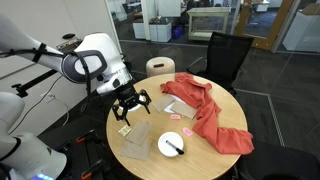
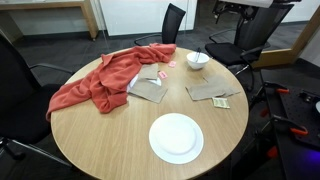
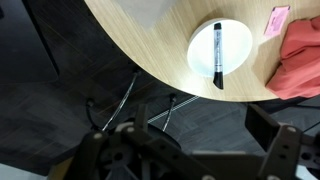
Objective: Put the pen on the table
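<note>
Exterior view, pincer: the pincer (image 1: 131,105) is hanging over the rim of the worktop (image 1: 190,162), fingers spread apart and gripping nothing.
Exterior view, pen: the pen (image 1: 173,145) is resting in a small bowl (image 1: 162,147), near the rim and apart from the pincer.
Exterior view, room: bare wood is showing between the small bowl and the grey napkin (image 1: 135,140). The red cloth (image 1: 210,115) is covering the side beyond.
Exterior view, bowl: in an exterior view the small bowl (image 2: 190,62) is sitting close to the rim. A dark sliver on it is likely the pen, too small to be sure.
Exterior view, free wood: a wide bare stretch of worktop (image 2: 100,140) is lying around the big plate (image 2: 176,137), clear of the red cloth (image 2: 100,85).
Wrist view, pen: the pen (image 3: 217,50) is lying across the small bowl (image 3: 235,45), its tip poking past the lip toward the curved rim of the worktop (image 3: 150,40).
Wrist view, pincer: the pincer (image 3: 190,158) is gaping wide and empty.
Risk, bowl: fingers closing on so thin a pen are likely scraping the bowl, tipping it or nudging it off the rim.
Risk, pen: a weak pinch is probably letting it roll overboard, so bare wood further inward is looking safer.
Risk, cloth: the red cloth (image 3: 300,60) and pink note (image 3: 276,20) are sitting near the bowl, risking a snag.
</note>
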`<state>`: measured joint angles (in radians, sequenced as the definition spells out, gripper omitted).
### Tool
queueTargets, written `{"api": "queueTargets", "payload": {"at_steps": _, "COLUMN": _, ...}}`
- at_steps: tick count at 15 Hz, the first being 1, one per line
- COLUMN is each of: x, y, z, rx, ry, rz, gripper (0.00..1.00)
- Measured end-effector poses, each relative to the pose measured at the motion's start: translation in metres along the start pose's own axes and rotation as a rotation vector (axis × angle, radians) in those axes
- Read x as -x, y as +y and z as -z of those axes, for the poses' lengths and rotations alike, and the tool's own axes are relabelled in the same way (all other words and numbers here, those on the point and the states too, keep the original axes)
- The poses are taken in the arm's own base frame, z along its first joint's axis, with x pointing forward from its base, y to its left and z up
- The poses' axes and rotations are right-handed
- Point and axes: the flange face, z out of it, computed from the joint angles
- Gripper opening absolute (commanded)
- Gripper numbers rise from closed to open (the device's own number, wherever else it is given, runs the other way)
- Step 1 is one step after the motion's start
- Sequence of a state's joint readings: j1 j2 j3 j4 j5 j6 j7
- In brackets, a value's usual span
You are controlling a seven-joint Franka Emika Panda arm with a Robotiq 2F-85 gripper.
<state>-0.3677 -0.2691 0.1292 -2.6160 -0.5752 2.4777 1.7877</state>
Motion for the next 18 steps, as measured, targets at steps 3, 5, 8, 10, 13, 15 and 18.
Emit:
{"api": "queueTargets", "payload": {"at_steps": 3, "x": -0.001, "y": -0.009, "z": -0.014, "rx": 0.007, "ry": 0.046, "rz": -0.090, "gripper": 1.00}}
{"api": "queueTargets", "payload": {"at_steps": 5, "x": -0.006, "y": -0.016, "z": -0.028, "rx": 0.018, "ry": 0.070, "rz": -0.140, "gripper": 1.00}}
{"api": "queueTargets", "payload": {"at_steps": 8, "x": -0.018, "y": -0.029, "z": -0.058, "rx": 0.053, "ry": 0.082, "rz": -0.187, "gripper": 1.00}}
{"api": "queueTargets", "payload": {"at_steps": 10, "x": -0.026, "y": -0.037, "z": -0.079, "rx": 0.083, "ry": 0.080, "rz": -0.199, "gripper": 1.00}}
{"api": "queueTargets", "payload": {"at_steps": 13, "x": -0.030, "y": -0.048, "z": -0.106, "rx": 0.113, "ry": 0.078, "rz": -0.191, "gripper": 1.00}}
{"api": "queueTargets", "payload": {"at_steps": 15, "x": -0.029, "y": -0.055, "z": -0.120, "rx": 0.116, "ry": 0.074, "rz": -0.181, "gripper": 1.00}}
{"api": "queueTargets", "payload": {"at_steps": 18, "x": -0.023, "y": -0.064, "z": -0.137, "rx": 0.121, "ry": 0.074, "rz": -0.166, "gripper": 1.00}}
